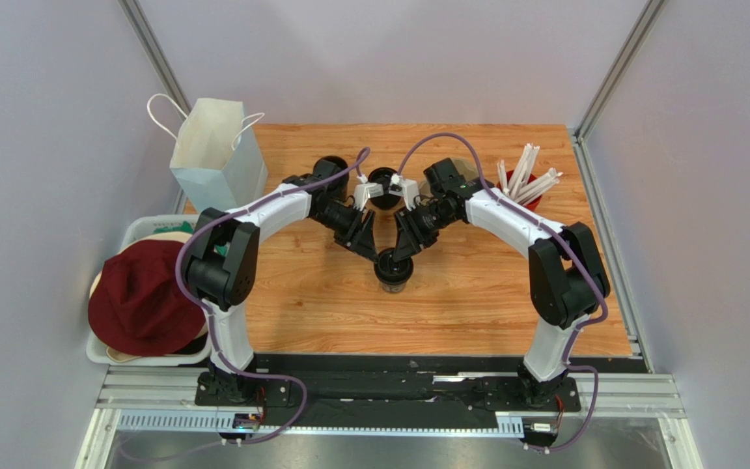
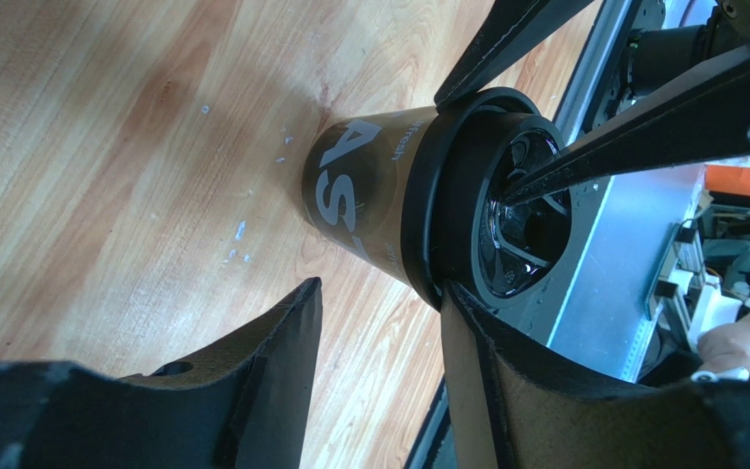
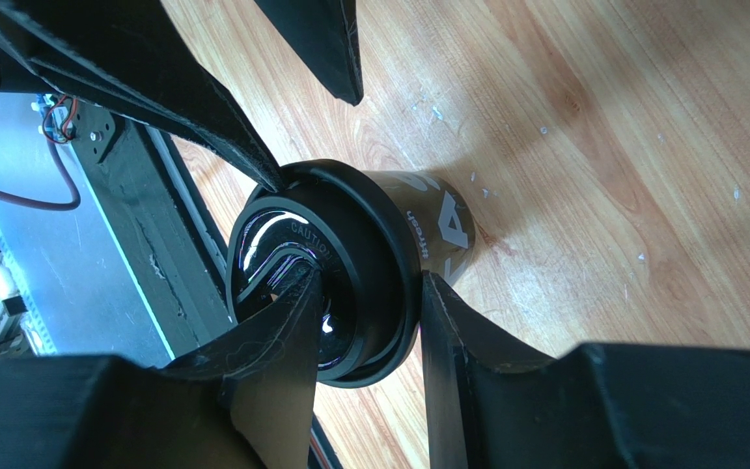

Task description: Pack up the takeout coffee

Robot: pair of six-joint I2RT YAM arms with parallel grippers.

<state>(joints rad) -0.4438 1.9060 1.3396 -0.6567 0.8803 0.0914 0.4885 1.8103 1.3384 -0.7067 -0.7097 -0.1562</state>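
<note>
The takeout coffee (image 1: 392,277) stands upright near the middle of the wooden table, a small brown cup (image 2: 354,191) with white lettering and a round black lid (image 3: 350,244) on top. My right gripper (image 3: 369,276) is shut on the lid's edge, with one finger on the lid's top and the other against the rim's outer side. My left gripper (image 2: 381,288) is open on the opposite side. One of its fingers (image 2: 467,332) touches the lid's rim, and the other finger (image 2: 286,337) is off the cup wall. From above, both grippers (image 1: 367,242) (image 1: 406,246) meet over the cup.
A white paper bag (image 1: 215,151) stands open at the table's back left. Behind the arms are a black cup (image 1: 384,186) and a dark stack of lids (image 1: 330,168). A red holder of white straws (image 1: 526,181) stands back right. A bin with a red hat (image 1: 144,293) sits off the left edge.
</note>
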